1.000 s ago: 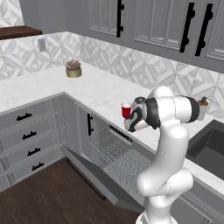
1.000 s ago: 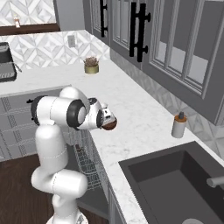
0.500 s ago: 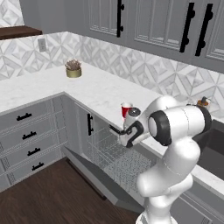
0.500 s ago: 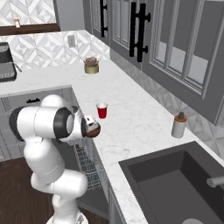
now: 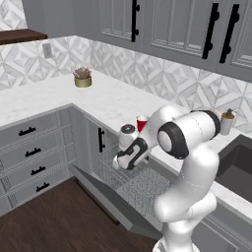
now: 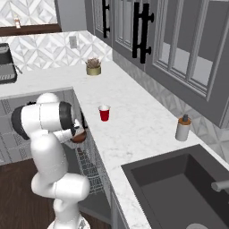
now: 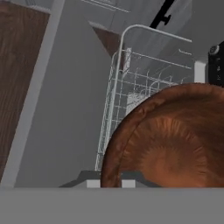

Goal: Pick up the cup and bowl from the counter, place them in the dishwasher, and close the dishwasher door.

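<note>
Hand view: fingers (image 7: pixel 110 181) pinching bowl (image 7: pixel 164 140) rim above dishwasher (image 7: pixel 131 74) wire rack (image 7: pixel 114 100).

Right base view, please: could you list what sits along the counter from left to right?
Coffee machine → plant pot → cup → soap dispenser → sink.

Grey cabinets (image 5: pixel 162 24) with black handles (image 6: pixel 142 31) hang above a wall (image 5: pixel 162 74) tiled in a diamond pattern. Dark wood floor (image 5: pixel 54 221); grey drawers (image 5: pixel 32 147) on the left.
</note>
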